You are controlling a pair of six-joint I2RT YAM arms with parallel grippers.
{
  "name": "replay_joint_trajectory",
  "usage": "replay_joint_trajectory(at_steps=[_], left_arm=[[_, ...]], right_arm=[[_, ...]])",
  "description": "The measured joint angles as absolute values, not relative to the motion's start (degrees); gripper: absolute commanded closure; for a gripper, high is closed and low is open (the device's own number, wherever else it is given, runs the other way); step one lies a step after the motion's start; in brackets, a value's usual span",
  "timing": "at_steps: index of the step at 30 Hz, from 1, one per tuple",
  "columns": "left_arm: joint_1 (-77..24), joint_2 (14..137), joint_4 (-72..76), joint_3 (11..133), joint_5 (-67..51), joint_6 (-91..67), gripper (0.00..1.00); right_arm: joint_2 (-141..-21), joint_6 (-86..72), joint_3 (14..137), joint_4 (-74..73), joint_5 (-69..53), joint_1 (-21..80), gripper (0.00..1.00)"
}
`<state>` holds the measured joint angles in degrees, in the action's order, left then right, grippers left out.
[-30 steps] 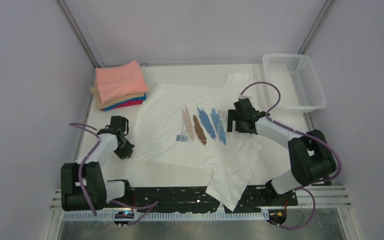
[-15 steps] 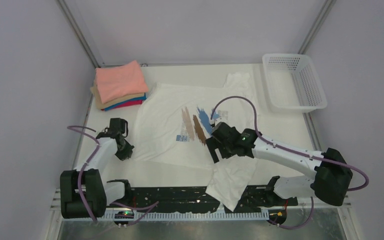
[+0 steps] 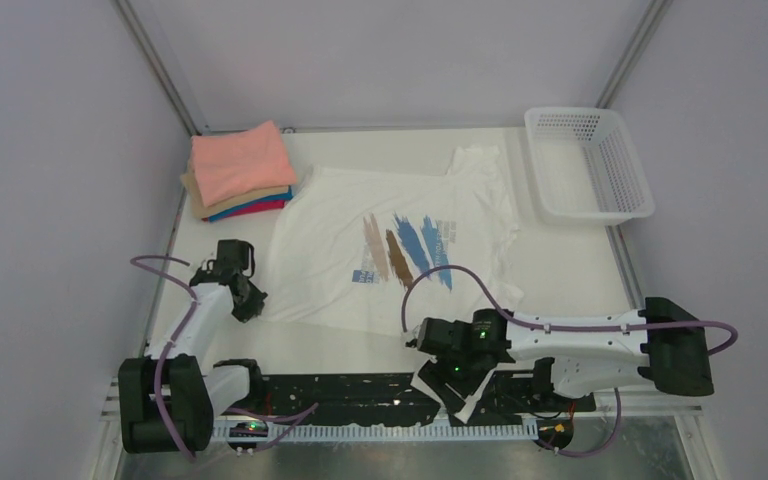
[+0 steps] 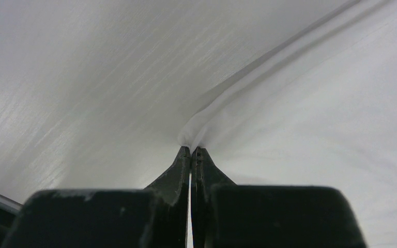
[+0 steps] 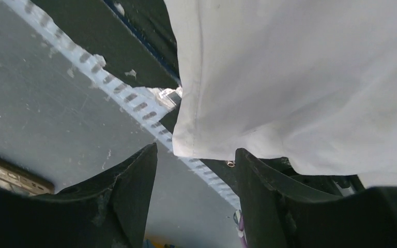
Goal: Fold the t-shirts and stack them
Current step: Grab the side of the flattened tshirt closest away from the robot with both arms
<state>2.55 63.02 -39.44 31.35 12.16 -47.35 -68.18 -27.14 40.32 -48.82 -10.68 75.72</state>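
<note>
The white t-shirt [image 3: 380, 250] with tan, brown and blue brush strokes lies spread on the table; its lower right part hangs over the near edge. My left gripper [image 3: 250, 303] is shut on a pinch of its left hem [image 4: 192, 133]. My right gripper [image 3: 428, 350] is open at the near edge, over the hanging part; in the right wrist view the corner of the cloth [image 5: 191, 147] lies just beyond the open fingertips [image 5: 146, 157]. A folded stack of t-shirts [image 3: 240, 170], salmon-pink on top, sits at the back left.
A white perforated basket [image 3: 588, 163] stands at the back right. The black mounting rail [image 3: 360, 395] and slotted strip run along the near edge under the hanging cloth. Grey walls close in left and right.
My right arm swung from the shirt's right side down to the near edge, over the hanging part. The printed chest now shows. My left gripper stayed put on the hem.
</note>
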Motion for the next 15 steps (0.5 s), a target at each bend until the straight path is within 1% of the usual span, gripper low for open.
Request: replay_joint_trajectory(at_steps=[4, 6, 8, 9, 12, 14, 15], left_arm=[[2.55, 63.00, -39.38, 31.00, 12.16, -47.37, 1.00], [2.55, 63.00, -39.33, 30.92, 12.16, -47.37, 1.00], [2.55, 63.02, -39.27, 30.92, 12.16, -47.37, 1.00], [2.55, 63.02, -39.27, 30.92, 12.16, -47.37, 1.00], [2.55, 63.02, -39.27, 30.92, 12.16, -47.37, 1.00], [2.55, 62.98, -39.29, 30.92, 12.21, -47.42, 1.00], [2.55, 62.92, -39.31, 30.92, 12.23, -47.48, 1.00]], right_arm=[[-69.63, -27.11, 39.09, -50.17, -13.39, 77.56, 0.39], [-71.09, -27.11, 38.72, -50.06, -14.26, 78.17, 0.41], [-72.88, -27.14, 38.15, -49.34, -14.50, 78.61, 0.45], [-73.76, -27.18, 37.78, -48.84, -14.44, 78.65, 0.51], [-76.18, -28.01, 36.75, -47.48, -13.39, 78.70, 0.59], [-76.88, -29.08, 36.97, -47.92, -12.01, 78.65, 0.73], [-77.01, -29.36, 37.06, -48.16, -11.25, 78.65, 0.77]])
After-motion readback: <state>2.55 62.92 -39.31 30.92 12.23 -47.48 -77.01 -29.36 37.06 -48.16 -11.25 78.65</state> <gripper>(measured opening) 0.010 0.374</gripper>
